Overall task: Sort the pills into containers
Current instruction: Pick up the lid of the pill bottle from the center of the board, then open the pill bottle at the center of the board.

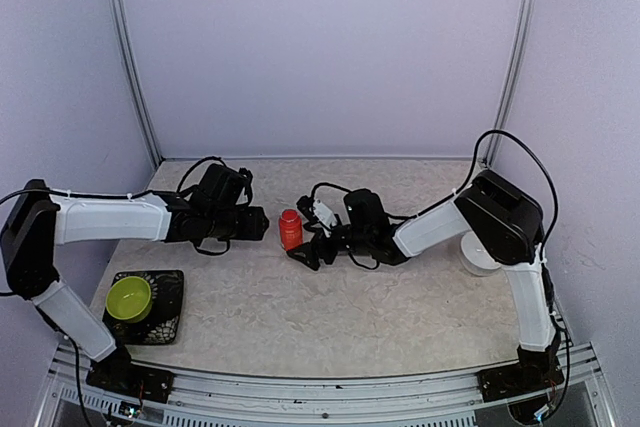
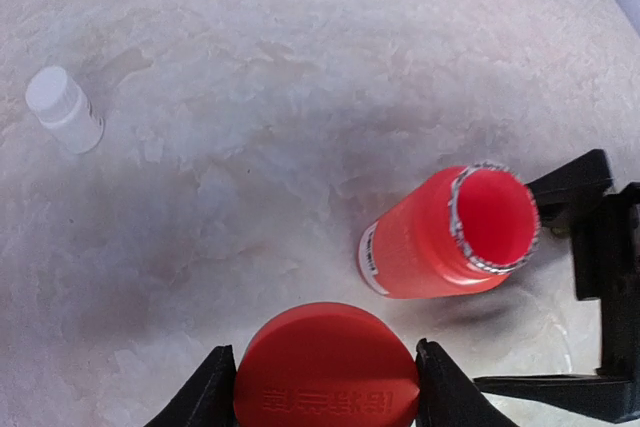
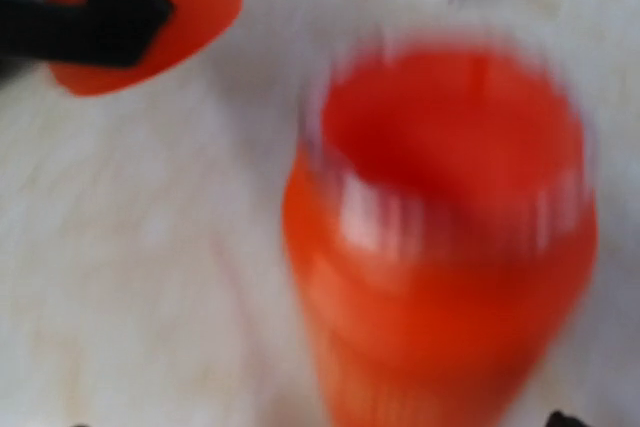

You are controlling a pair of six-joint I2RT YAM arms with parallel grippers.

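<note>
So here's the setup: the left gripper (image 2: 325,379) is clamped on a red cap (image 2: 325,352). You can see its black fingers (image 2: 205,395) pressed against either side of the cap in the left wrist view, and the cap is off the bottle and held just left of it. The red bottle (image 2: 445,232) stands upright on the pale marble-look table (image 1: 300,322), about mid-table. Its mouth is open with a ragged bit of silvery foil around the rim, and there's a white label on its side. The inside just looks red from here, so I honestly can't tell if anything's in it. The right gripper (image 1: 313,249) sits just right of the bottle and a bit nearer, with its jaws spread wide and nothing in them. In the left wrist view its two black fingers (image 2: 575,182) stand well apart beside the bottle, and I can't tell if the upper one touches the rim. The right wrist view is very blurry, basically a big red bottle mouth filling the frame with the cap up in the left corner. A small white bottle (image 2: 62,107) stands capped further left and toward the far side. Over at the near left there's a lime-green bowl (image 1: 128,297) sitting on a black tray (image 1: 172,292). At the right a white bowl (image 1: 478,257) is partly hidden behind the right arm. As for the pills and the green pill box, I can't make them out in any of the three views.
</note>
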